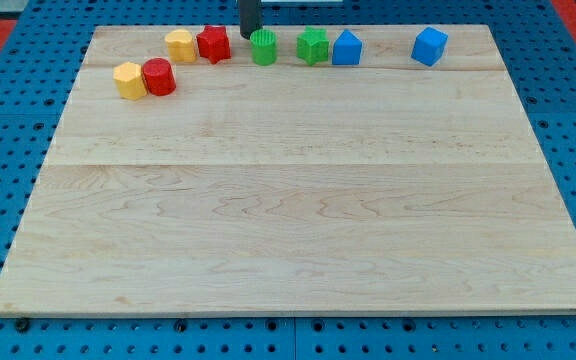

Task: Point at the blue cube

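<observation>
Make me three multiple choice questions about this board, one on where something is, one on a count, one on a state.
1. Where is my tip?
A. between the red block and green cylinder
B. the view's bottom
C. beside the blue cube

2. How many blue blocks?
A. one
B. two
C. four

3. The blue cube is:
A. apart from the others
B. stacked
C. off the board

Answers: 1 A, the rod ends there. 2 B, the cube and a house-shaped blue block. 3 A, bare wood surrounds it.

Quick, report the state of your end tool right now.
No claw, just a rod holding nothing: my tip sits at the view's top, between the red block and the green cylinder, left of the blue cube.
</observation>
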Controlling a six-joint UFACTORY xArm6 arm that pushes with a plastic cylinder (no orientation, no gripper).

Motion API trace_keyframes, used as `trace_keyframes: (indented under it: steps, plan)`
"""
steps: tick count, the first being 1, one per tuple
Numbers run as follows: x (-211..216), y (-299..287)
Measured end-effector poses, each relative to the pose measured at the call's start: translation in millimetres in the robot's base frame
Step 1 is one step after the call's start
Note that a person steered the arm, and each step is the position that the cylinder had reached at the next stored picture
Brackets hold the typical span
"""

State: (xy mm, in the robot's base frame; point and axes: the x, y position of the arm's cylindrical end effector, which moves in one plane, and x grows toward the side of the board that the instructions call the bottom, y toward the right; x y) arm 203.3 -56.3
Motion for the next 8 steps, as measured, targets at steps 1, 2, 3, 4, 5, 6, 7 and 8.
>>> trace_keyframes:
  steps: [1,2,3,4,5,6,7,8]
  plan:
    - [-10.4,10.9]
    - [-10.0,43.0]
    - [-10.6,81.5]
    - [-11.2,133.7]
    - [-10.9,171.1]
    - [-11.7,197.9]
    - [-11.9,260.8]
    - [-11.6,299.5]
